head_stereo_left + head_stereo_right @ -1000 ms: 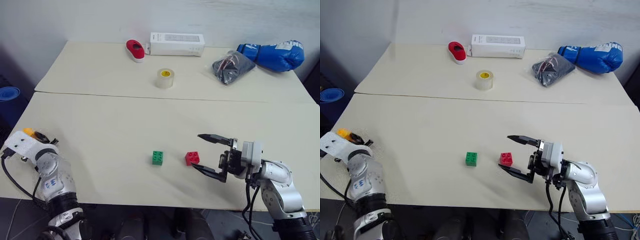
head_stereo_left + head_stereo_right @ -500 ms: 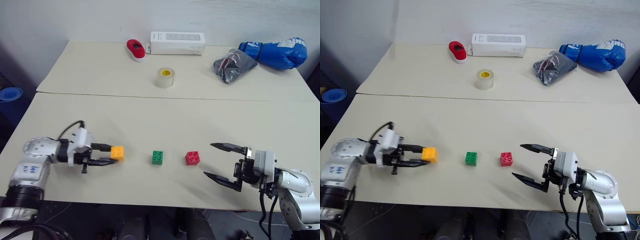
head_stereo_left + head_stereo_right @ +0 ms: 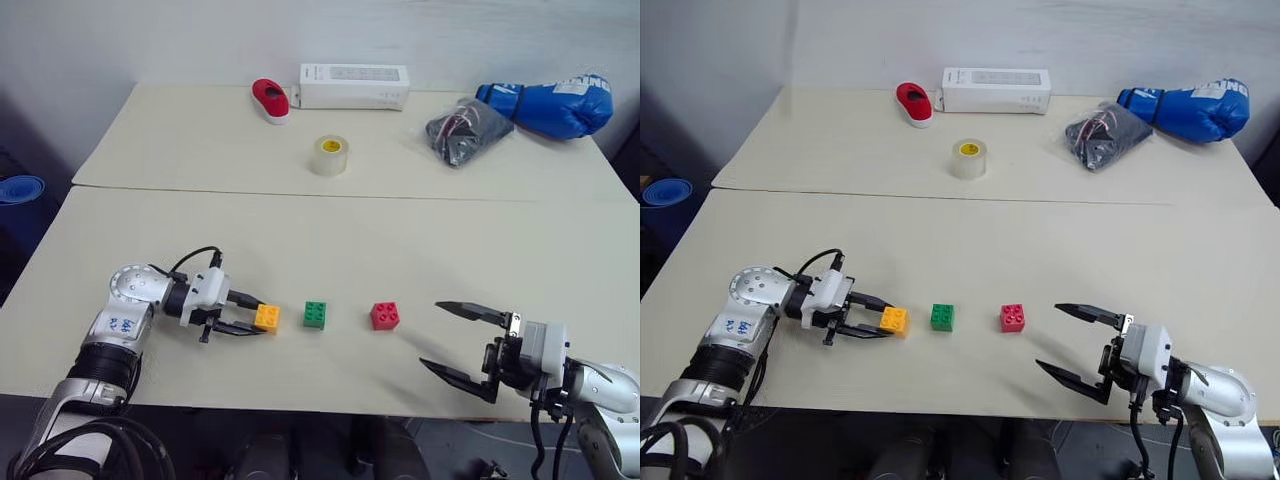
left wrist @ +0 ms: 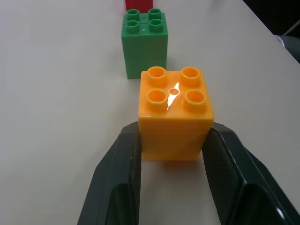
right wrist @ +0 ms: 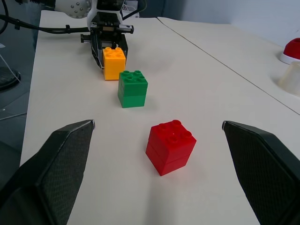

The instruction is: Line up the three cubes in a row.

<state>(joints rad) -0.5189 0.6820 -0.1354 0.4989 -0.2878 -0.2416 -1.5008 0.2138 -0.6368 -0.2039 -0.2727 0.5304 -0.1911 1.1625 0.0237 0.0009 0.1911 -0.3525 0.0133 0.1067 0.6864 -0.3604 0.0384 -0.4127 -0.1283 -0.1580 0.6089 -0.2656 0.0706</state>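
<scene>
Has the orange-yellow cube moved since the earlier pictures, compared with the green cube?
Yes. The orange-yellow cube, gripped by the left claw, has travelled toward the green cube, which stayed put, and now sits close beside it, a small gap apart.

Upper frame: red oval object, white box, tape roll, dark bag, blue boxing glove.

Even, soft indoor light, faint shadows, glare spot on orange-yellow cube
</scene>
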